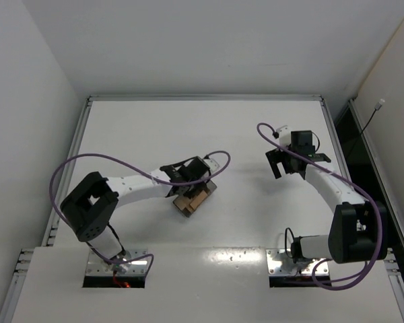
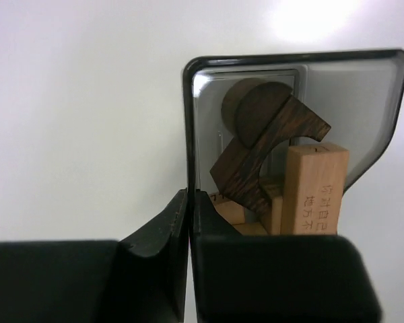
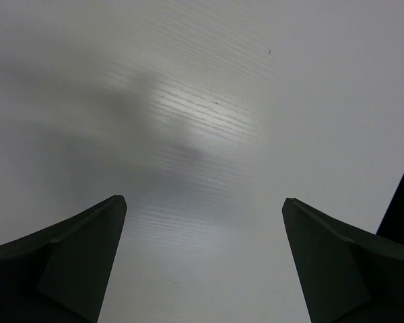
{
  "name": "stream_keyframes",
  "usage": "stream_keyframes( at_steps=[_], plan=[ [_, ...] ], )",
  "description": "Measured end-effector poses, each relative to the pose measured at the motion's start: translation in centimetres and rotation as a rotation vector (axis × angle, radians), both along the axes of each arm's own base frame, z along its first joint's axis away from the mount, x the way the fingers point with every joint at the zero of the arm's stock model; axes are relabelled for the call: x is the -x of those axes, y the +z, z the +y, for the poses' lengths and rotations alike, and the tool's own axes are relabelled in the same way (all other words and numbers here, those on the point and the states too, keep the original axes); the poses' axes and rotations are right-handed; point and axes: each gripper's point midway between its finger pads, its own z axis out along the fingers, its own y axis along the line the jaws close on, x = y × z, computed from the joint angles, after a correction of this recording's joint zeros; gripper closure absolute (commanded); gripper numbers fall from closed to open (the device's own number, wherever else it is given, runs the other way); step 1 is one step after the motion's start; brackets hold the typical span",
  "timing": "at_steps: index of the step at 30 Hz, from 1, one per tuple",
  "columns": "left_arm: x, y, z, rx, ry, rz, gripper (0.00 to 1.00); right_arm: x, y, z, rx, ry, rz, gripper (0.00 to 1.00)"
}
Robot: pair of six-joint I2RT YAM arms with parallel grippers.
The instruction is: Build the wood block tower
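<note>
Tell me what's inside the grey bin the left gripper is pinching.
Inside the grey bin: a dark arch block, a dark half-round piece, a tan bar, other tan blocks below. The left gripper covers the bin's bottom.

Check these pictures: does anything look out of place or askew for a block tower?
Yes. The blocks form no tower: they lie jumbled inside the grey bin, with the dark arch piece tilted crooked beside a tan bar. The left gripper is shut on the bin's wall, not on a block.
</note>
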Motion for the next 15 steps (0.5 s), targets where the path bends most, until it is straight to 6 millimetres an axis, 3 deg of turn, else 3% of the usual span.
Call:
stream_keyframes(
  at_steps=[4, 8, 11, 15],
  plan=[
    [-6.2, 4.5, 4.5, -0.117, 0.241, -0.256, 1.0, 0.3, -0.5, 0.0, -0.005, -0.004, 0.006, 0.0],
    [-10.0, 8.5, 8.3, -0.218, 0.42, -0.444, 1.0, 0.7, -1.1, 0.1, -0.016, -0.014, 0.017, 0.0],
    [-11.4, 8.9, 9.5, -0.324, 0.465, -0.532, 1.0, 0.7, -1.1, 0.2, -0.022, -0.021, 0.017, 0.0],
    [-12.6, 6.9, 10.1, -0.5, 0.444, -0.574, 1.0, 1.1, -1.1, 0.2, -0.026, -0.028, 0.009, 0.0]
  ],
)
